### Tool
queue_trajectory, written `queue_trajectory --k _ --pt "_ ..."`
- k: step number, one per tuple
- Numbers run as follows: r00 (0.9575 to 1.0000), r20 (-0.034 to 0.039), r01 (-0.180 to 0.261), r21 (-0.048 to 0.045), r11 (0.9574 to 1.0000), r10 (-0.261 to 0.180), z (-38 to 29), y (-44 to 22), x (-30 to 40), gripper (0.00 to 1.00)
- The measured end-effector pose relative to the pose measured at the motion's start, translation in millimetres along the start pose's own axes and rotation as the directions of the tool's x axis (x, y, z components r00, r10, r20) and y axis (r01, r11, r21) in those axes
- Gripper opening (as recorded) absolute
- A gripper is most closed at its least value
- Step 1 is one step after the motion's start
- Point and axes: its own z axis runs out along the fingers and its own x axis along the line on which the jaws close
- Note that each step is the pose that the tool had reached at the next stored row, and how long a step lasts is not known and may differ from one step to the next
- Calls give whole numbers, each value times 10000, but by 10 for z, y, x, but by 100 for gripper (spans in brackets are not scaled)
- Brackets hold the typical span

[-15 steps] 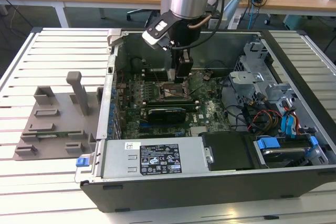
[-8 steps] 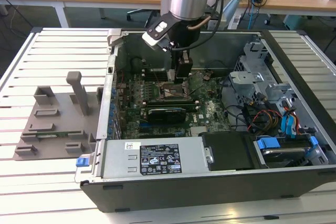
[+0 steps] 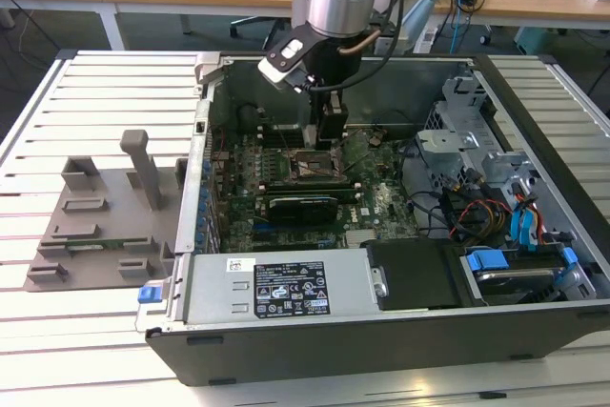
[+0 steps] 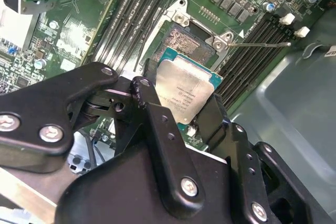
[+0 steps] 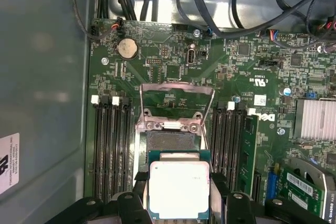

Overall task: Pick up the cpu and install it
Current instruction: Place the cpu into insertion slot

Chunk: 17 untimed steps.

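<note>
Gripper (image 3: 324, 129) is down inside the open computer case (image 3: 381, 345), jaws clamped on two opposite edges of the cpu (image 5: 179, 190) — chip held flat over one edge of the bare socket (image 5: 170, 141). Load plate (image 5: 170, 125) swung open; memory slots (image 5: 113, 145) crowd both sides.

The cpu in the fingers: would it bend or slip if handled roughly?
Probably stiff: the cpu has a flat metal top and shows no sag between the fingers. The smooth metal may be slippery. Its thin green board rim looks fragile.
</note>
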Motion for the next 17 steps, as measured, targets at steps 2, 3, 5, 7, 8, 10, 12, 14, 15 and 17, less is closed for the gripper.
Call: queue_trajectory --k 2,3,5,7,8,10,12,14,15,17 --pt "10000 0 -26 1 10000 26 16 0 0 55" --pt "10000 1 -31 2 10000 31 20 0 0 55" --pt "10000 -1 -38 1 10000 38 30 1 1 55" --pt "10000 0 -47 2 10000 47 40 1 1 55" --pt "10000 0 -54 2 10000 54 44 1 1 55" --pt "10000 -1 -71 2 10000 71 58 2 1 55" --pt "10000 -1 -88 3 10000 88 76 2 1 55" --pt "10000 -2 -94 3 10000 94 88 3 2 55" --pt "10000 -2 -98 3 10000 98 95 3 2 55" --pt "9999 -2 -101 3 9999 101 99 3 2 55"
